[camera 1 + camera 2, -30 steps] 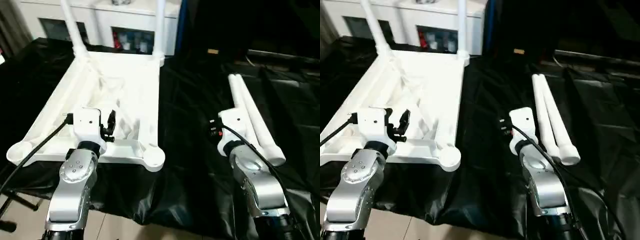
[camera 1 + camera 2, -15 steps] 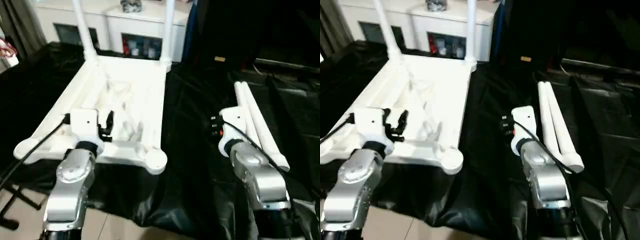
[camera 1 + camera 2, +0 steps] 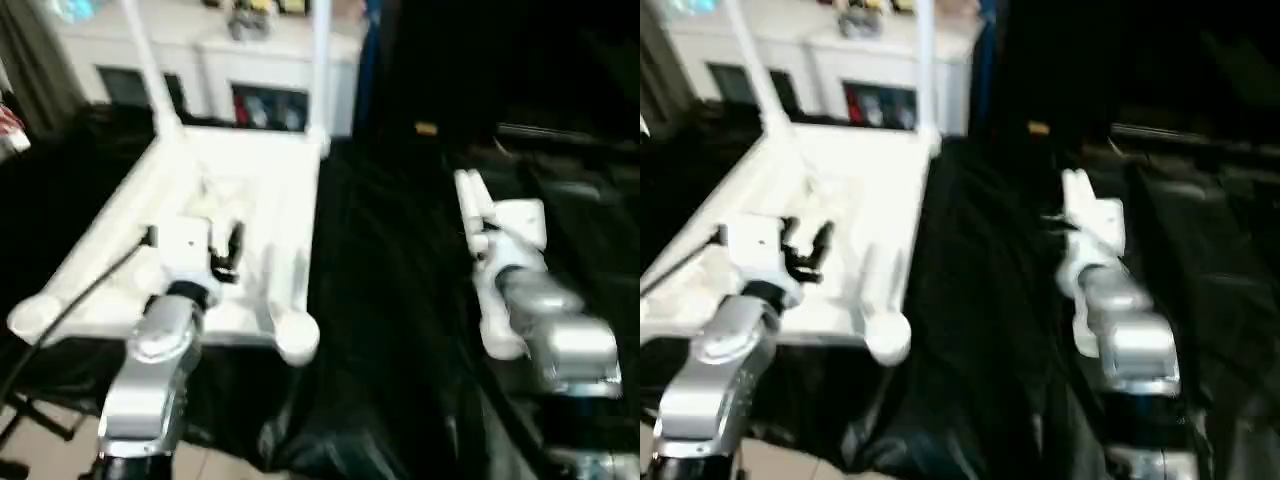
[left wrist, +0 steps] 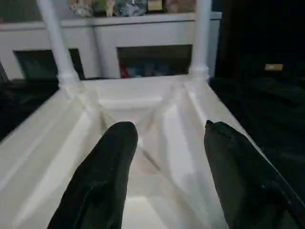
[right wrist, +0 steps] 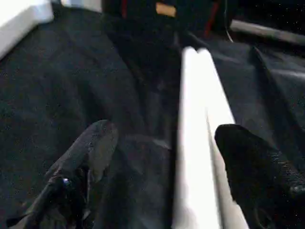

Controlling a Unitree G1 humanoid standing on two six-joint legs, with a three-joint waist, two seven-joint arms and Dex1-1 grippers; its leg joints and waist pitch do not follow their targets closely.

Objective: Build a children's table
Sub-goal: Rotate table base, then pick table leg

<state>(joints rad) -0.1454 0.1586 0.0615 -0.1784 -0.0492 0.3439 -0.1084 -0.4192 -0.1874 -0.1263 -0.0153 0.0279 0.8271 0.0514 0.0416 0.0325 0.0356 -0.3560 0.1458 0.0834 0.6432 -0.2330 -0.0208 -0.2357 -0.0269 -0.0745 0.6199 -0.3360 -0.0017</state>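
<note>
The white table top (image 3: 235, 215) lies upside down on black sheeting (image 3: 385, 300), filling the ten o'clock part of the head view, with two legs already standing upright in its far corner sockets: one (image 3: 140, 60) toward eleven o'clock, the other (image 3: 322, 60) toward twelve. The left gripper (image 4: 167, 157) hovers over the ribbed underside near the table's near edge, its two black fingers (image 4: 102, 176) spread about halfway with nothing between them. At three o'clock, two loose legs (image 5: 200, 138) lie side by side, touching, on the sheeting. The right gripper (image 5: 162, 157) hangs above them, jaws wide apart and straddling the pair without gripping either. A white cabinet (image 3: 250, 70) stands behind the table at twelve o'clock.
</note>
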